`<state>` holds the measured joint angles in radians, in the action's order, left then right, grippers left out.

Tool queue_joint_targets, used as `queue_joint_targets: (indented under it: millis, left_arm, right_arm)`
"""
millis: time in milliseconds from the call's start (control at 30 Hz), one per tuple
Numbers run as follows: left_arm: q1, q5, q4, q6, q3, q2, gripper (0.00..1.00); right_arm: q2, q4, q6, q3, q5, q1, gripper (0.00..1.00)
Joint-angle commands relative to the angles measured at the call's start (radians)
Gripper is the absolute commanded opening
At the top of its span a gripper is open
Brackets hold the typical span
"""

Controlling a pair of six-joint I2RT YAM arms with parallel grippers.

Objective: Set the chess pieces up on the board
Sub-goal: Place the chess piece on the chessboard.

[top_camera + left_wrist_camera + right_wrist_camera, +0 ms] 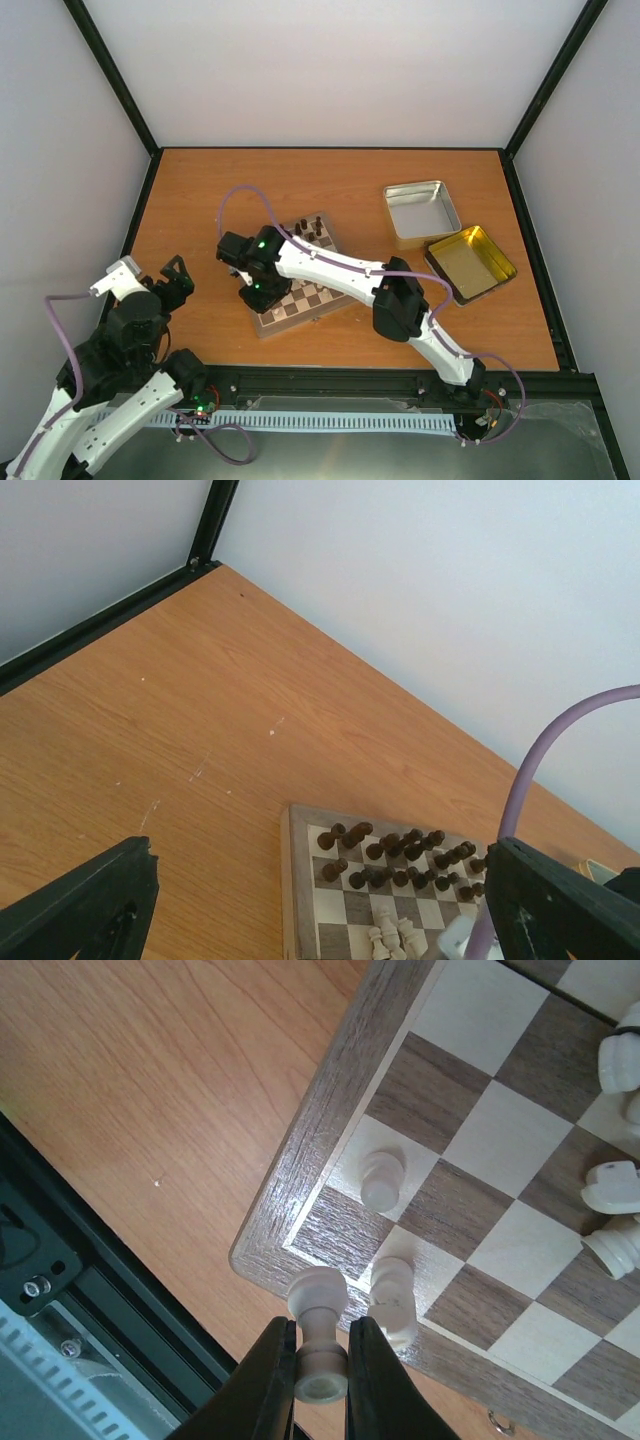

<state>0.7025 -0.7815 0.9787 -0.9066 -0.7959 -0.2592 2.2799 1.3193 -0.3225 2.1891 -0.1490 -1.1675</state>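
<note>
As I read the feeds from my remote station, the right gripper (320, 1365) is clamped on a small pale cream wooden pawn (318, 1300). Its fingers pinch the stem, and the wide base projects past the fingertips above the corner rim of the small square wooden chessboard with dark brown and cream checks (300, 1185). Two more cream chessmen (381, 1180) sit on squares just inside that corner, and further cream pieces (615, 1210) cluster at the right edge of the right wrist view.

I see the left gripper (175, 280) over the orange-brown wooden table (200, 190), well left of the board. Its black fingers (85, 910) are spread wide with nothing between them. Dark brown chessmen (390, 855) fill the board's two far rows. A silver rectangular metal tin (422, 212) and a gold-lined lid (470, 263) lie to the right of the board.
</note>
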Motion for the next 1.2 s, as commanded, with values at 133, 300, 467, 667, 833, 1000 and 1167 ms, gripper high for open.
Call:
queue_joint_targets:
  millis: [133, 300, 467, 667, 833, 1000, 1167]
  left_arm:
    - [0.0, -0.044, 0.04, -0.046, -0.029, 0.036, 0.9]
    - [0.0, -0.041, 0.036, -0.044, -0.027, 0.043, 0.9]
    - [0.0, -0.038, 0.033, -0.041, -0.025, 0.052, 0.93]
    - [0.0, -0.035, 0.02, -0.031, -0.018, 0.07, 0.93]
    - [-0.001, -0.034, 0.018, -0.029, -0.017, 0.071, 0.93]
    - [0.0, -0.034, 0.017, -0.027, -0.016, 0.072, 0.93]
    - [-0.001, -0.033, 0.013, -0.023, -0.016, 0.072, 0.93]
  right_arm:
    - [0.061, 0.052, -0.016, 0.073, 0.038, -0.035, 0.08]
    - [0.082, 0.052, -0.013, 0.074, 0.044, -0.049, 0.08]
    - [0.094, 0.04, -0.026, 0.068, 0.09, -0.063, 0.08]
    - [0.111, 0.031, -0.027, 0.059, 0.108, -0.062, 0.08]
    - [0.12, 0.03, -0.026, 0.058, 0.126, -0.062, 0.11]
    - [0.134, 0.026, -0.022, 0.057, 0.128, -0.063, 0.12]
    - [0.138, 0.025, -0.027, 0.057, 0.139, -0.063, 0.16]
